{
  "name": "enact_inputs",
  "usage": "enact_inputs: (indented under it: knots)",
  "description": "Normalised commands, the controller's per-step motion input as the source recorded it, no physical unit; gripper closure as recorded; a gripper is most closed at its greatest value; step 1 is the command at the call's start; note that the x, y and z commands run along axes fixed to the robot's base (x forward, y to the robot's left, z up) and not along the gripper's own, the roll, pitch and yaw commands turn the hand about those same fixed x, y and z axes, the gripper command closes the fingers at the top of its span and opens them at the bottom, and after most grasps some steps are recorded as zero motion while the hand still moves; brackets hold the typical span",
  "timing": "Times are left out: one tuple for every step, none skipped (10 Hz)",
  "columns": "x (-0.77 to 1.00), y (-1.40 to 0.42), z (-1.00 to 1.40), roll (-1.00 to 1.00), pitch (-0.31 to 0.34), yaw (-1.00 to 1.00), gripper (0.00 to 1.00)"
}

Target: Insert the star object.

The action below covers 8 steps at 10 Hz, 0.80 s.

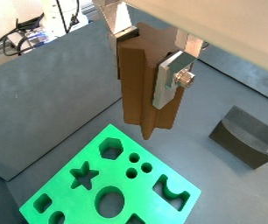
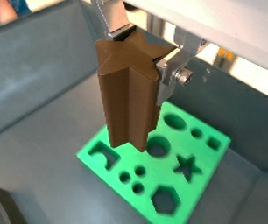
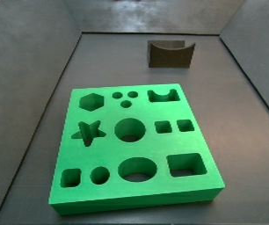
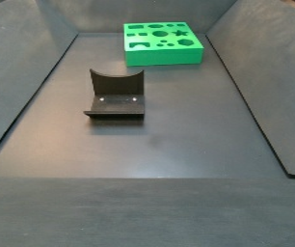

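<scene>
My gripper [image 1: 148,63] is shut on the star object [image 1: 143,87], a tall brown ridged column that hangs upright between the silver fingers [image 1: 169,80]. Both wrist views show this grip [image 2: 143,57], with the column's star-shaped top end [image 2: 130,54] in sight. The column hangs above the green board [image 1: 67,188], with its lower end by the board's edge that faces the fixture. The star-shaped hole [image 1: 84,176] lies open and apart from the column. It also shows in the other views [image 2: 186,164] [image 3: 90,133] [image 4: 181,34]. Neither side view shows the gripper or the column.
The green board [image 3: 113,149] [image 4: 163,55] has several other shaped holes. The fixture [image 3: 170,53], dark grey with a curved notch, stands on the floor apart from the board [image 4: 116,95] [image 1: 244,136]. Grey walls enclose the dark floor.
</scene>
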Motion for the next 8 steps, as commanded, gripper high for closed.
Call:
enact_inputs:
  knots:
    - [-0.50, -0.04, -1.00, 0.00, -0.026, -0.27, 1.00]
    - [-0.37, -0.17, -1.00, 0.00, -0.034, -0.33, 1.00]
    - [-0.33, -0.22, -1.00, 0.00, -0.041, -0.37, 1.00]
    - [-0.25, -0.36, -1.00, 0.00, -0.039, -0.49, 1.00]
    - [-0.20, -0.68, -1.00, 0.06, -0.189, -0.57, 1.00]
    - [-0.01, -0.71, -0.94, 0.11, -0.126, -0.55, 1.00]
    - [0.05, -0.63, -0.81, 0.10, -0.020, -0.55, 1.00]
    - [0.15, -0.39, -0.65, 0.00, 0.000, -0.62, 1.00]
